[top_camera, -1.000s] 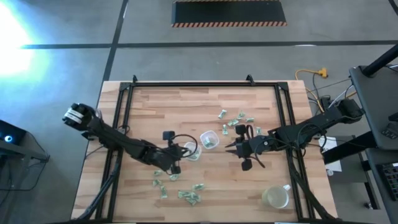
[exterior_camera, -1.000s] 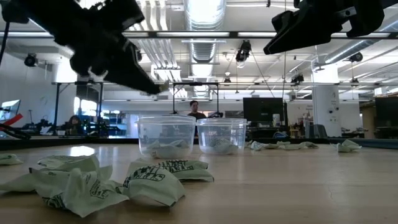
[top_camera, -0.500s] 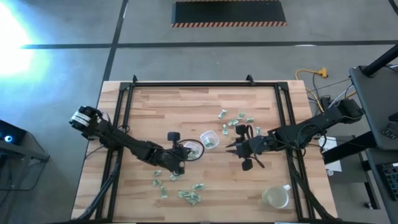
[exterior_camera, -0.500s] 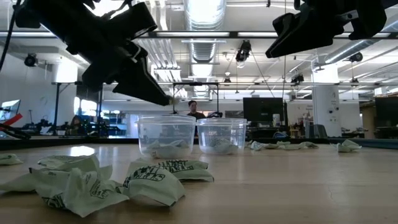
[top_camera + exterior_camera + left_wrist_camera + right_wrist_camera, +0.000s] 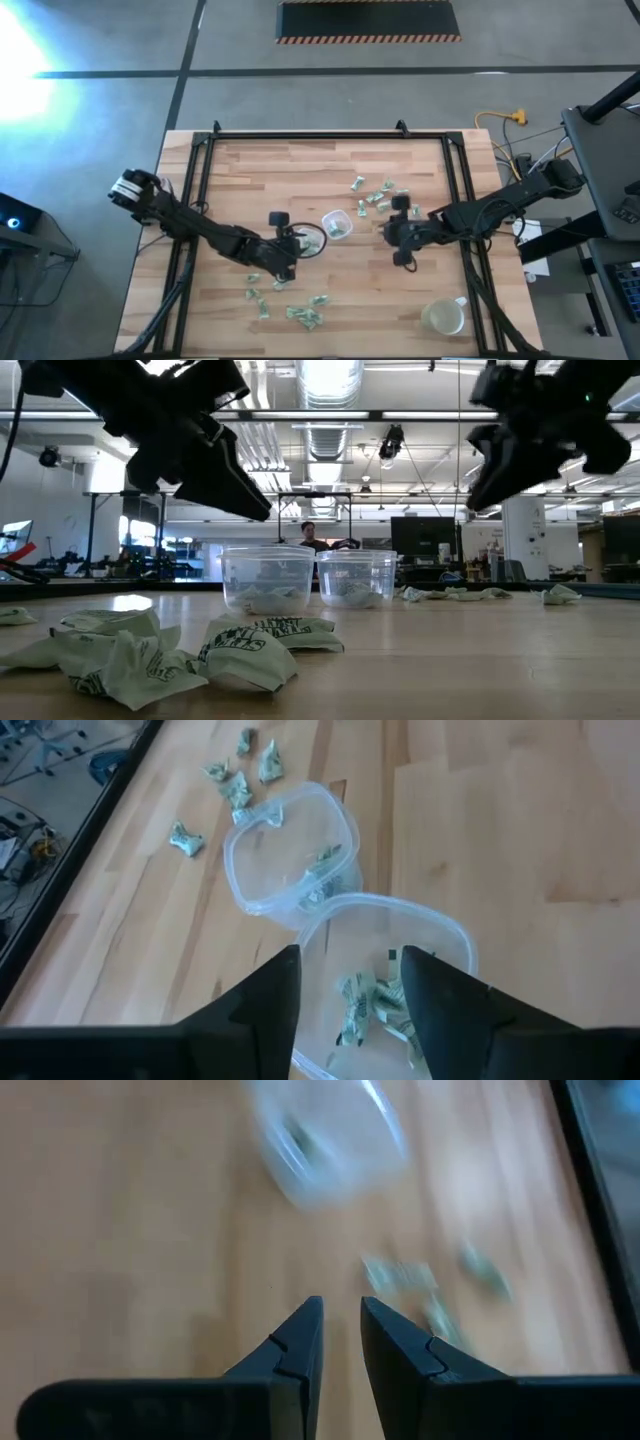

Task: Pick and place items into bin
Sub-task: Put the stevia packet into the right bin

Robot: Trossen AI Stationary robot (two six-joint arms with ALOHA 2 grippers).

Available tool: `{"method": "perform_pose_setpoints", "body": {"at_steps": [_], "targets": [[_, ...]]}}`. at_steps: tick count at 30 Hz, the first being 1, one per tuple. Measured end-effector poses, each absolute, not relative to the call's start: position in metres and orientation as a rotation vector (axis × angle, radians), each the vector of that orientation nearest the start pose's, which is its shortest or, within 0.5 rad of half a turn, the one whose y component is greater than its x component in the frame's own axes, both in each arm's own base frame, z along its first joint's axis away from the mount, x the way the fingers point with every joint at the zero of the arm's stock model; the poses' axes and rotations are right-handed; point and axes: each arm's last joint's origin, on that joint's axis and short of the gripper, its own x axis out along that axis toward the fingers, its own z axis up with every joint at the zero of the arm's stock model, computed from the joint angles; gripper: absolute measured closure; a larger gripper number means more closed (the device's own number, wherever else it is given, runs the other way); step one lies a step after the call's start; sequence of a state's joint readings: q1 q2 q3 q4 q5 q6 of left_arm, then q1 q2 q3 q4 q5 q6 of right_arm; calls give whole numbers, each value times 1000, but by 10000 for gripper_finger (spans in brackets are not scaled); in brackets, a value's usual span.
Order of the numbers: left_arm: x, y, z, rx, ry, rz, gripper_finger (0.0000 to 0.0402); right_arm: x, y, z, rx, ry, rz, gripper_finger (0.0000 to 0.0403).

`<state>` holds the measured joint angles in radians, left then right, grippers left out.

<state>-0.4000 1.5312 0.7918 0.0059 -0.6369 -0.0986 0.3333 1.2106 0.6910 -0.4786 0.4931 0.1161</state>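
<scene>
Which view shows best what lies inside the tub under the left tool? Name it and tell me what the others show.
The left wrist view: it looks down into the nearer tub and shows its crumpled wrappers. The high view shows that tub tiny, partly under the left tool. The low view shows it side-on, contents hazy. The right wrist view is blurred.

The left arm reaches from the table's left edge toward its centre, low and extended. The left hand [image 5: 345, 990], a dark two-finger gripper, points down with its fingers [image 5: 268, 995] parted and nothing between them. In the high view it [image 5: 296, 243] sits left of centre.

The right arm reaches in from the right edge, elbow raised. The right hand [image 5: 340, 1335], likewise a dark two-finger gripper, is right of centre [image 5: 398, 230], its fingers set a narrow gap apart with nothing between them, raised above the table.
</scene>
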Motion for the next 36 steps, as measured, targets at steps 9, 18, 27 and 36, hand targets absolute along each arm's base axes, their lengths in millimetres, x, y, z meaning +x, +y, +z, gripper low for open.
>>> {"method": "perform_pose_setpoints", "body": {"at_steps": [9, 18, 27, 36], "targets": [[274, -100, 201, 257, 597, 247, 242, 205, 48, 195, -241, 953, -368, 342], [265, -96, 220, 233, 549, 244, 242, 217, 0, 194, -80, 965, -400, 317], [262, -96, 224, 232, 545, 241, 242, 211, -41, 183, 72, 1019, -289, 266], [262, -96, 224, 230, 545, 242, 242, 204, -40, 167, 49, 1029, -270, 225]]}}
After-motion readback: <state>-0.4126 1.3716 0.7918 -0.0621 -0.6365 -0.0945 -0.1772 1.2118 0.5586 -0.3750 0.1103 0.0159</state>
